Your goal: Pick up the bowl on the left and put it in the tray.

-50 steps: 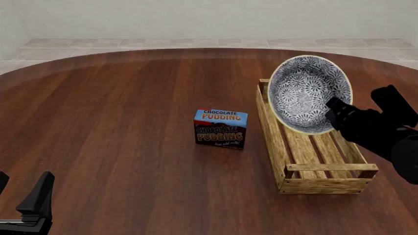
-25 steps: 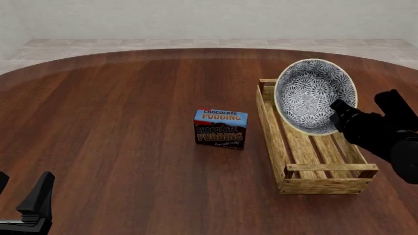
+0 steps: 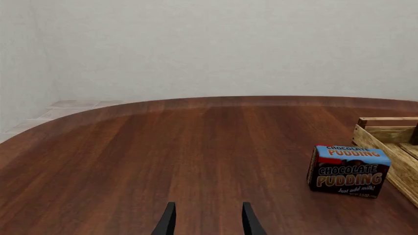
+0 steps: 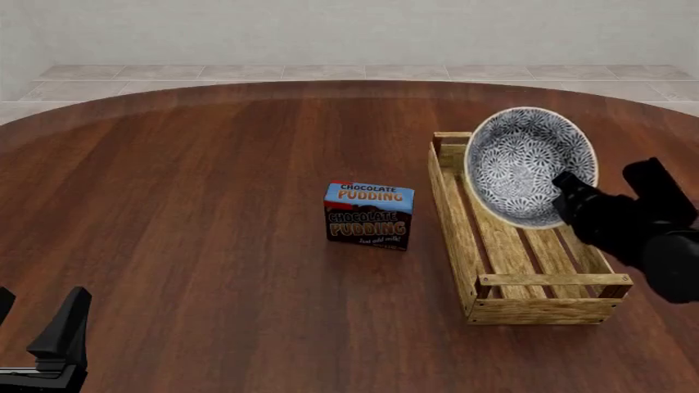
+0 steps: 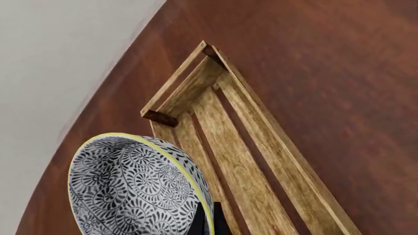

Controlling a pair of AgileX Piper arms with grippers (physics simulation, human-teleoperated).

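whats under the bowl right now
The far half of the tray lies under the bowl, which the right gripper holds tilted by its rim. The slats directly beneath it are covered in the front view.

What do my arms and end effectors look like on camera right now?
Both are plain matte black with no markings or cables showing. The left end effector has thin, flat, tapering fingers. The right end effector is blocky and angular.

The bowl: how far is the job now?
Done: the bowl is lifted, pinched at its rim by the right pincer. In hand: it hangs tilted over the tray. Left: setting it down and releasing. The left pincer waits open.
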